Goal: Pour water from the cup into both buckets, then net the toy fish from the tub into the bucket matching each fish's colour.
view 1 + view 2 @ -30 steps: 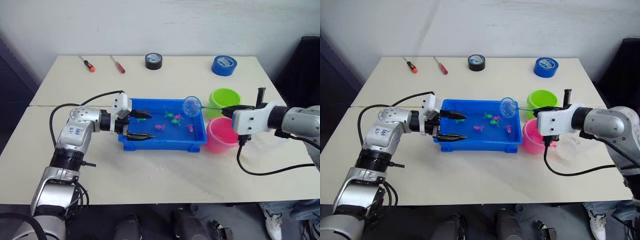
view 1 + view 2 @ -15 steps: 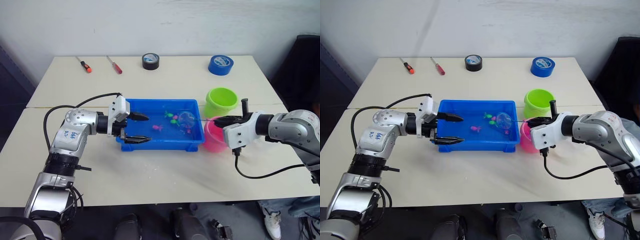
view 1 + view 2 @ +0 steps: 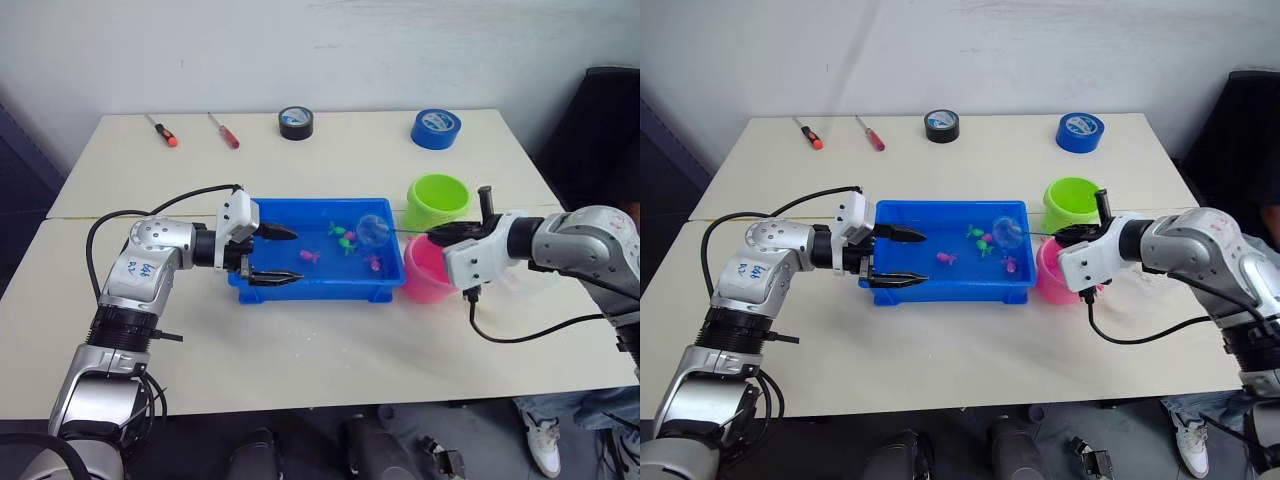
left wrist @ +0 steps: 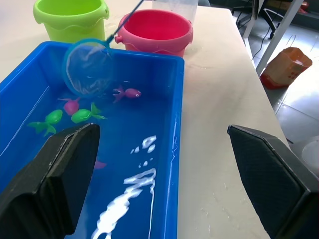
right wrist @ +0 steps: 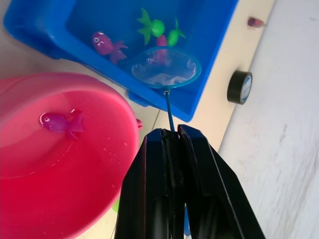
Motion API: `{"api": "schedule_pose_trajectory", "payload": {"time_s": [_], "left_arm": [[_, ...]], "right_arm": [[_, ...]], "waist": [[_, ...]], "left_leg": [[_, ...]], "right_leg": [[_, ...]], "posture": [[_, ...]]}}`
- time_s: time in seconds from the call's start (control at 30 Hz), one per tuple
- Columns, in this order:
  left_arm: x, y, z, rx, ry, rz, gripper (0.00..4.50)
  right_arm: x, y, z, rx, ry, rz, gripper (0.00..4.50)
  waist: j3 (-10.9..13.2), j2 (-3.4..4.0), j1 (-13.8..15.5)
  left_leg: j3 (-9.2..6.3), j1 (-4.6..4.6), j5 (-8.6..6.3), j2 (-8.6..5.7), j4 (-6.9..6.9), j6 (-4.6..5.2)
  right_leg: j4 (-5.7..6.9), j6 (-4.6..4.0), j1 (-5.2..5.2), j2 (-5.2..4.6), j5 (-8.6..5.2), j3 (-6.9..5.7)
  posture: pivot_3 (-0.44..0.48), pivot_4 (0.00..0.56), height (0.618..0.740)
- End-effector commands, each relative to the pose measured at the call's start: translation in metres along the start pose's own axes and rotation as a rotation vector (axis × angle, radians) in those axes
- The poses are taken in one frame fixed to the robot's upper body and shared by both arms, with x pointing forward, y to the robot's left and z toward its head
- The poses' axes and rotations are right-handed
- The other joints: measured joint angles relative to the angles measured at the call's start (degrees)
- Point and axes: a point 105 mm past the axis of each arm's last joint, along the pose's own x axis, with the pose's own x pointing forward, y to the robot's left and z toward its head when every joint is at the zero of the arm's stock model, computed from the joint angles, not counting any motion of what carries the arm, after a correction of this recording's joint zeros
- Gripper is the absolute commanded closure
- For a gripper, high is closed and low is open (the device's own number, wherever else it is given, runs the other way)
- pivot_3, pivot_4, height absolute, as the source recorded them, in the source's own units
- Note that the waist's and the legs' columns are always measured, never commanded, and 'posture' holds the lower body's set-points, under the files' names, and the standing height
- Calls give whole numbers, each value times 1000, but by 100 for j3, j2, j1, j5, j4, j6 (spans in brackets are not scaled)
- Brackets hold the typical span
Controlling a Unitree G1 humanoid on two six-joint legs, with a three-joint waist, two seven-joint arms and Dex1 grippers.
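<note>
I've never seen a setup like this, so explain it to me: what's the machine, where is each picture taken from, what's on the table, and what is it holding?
It is a humanoid robot with two arms. Two pictures look down from its head; two come from cameras on its wrists. On the table sit a blue tub of water with toy fish, a green bucket, a pink bucket, two tape rolls and two screwdrivers. The right gripper pinches the handle of a small net over the tub. The left gripper is open at the tub's other end. One pink fish already floats in the pink bucket.

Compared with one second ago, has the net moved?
Yes. The net hoop has left the tub's far right corner and dropped inward, toward the fish.
</note>
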Motion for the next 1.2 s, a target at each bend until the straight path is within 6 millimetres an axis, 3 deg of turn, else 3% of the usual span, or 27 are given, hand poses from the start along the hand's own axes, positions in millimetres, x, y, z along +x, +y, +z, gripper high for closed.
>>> {"api": "schedule_pose_trajectory", "payload": {"time_s": [0.03, 0.23, 0.47, 0.77, 0.97, 1.2], "left_arm": [[-1, 1, 12, 46, -26, 0, 19], [-3, -1, 12, 45, -26, -7, 19], [-4, -1, 11, 45, -20, -15, 19], [-6, -10, 9, 48, 4, -77, 19], [-8, -15, 11, 70, 15, -109, 19], [-8, -16, 12, 78, 11, -107, 19]], "right_arm": [[-2, -4, 8, -37, -33, -6, 4500], [-8, -1, 18, -14, -63, -12, 4500], [-15, 1, 9, 2, -29, 13, 4500], [-15, 8, 26, -7, -103, 74, 4500], [-15, 3, 33, 139, -148, 38, 4500], [-14, -5, 17, 168, -65, -12, 4500]], "waist": [[0, 0, -1], [0, 0, 0], [0, 0, 3], [0, 0, -3], [0, 0, 7], [0, 0, 7]], "left_leg": [[0, 0, 0, 0, 0, 0], [-1, 0, 0, 0, -1, 0], [-1, 1, 0, 0, 0, 0], [-1, 1, 0, 1, -1, 0], [-3, 1, 0, 0, -1, 0], [-5, 1, 0, 0, -1, 0]], "right_leg": [[0, 0, 0, 0, 0, 0], [0, 0, 1, 0, 0, 0], [1, 0, 2, -1, 0, 0], [1, 0, 2, 1, 0, 0], [0, 0, 4, -2, 0, 0], [-1, 0, 4, -1, 0, -2]], "posture": [[0, 150, 740], [0, 150, 740], [0, 150, 740], [0, 150, 740], [0, 150, 740], [0, 150, 740]]}}
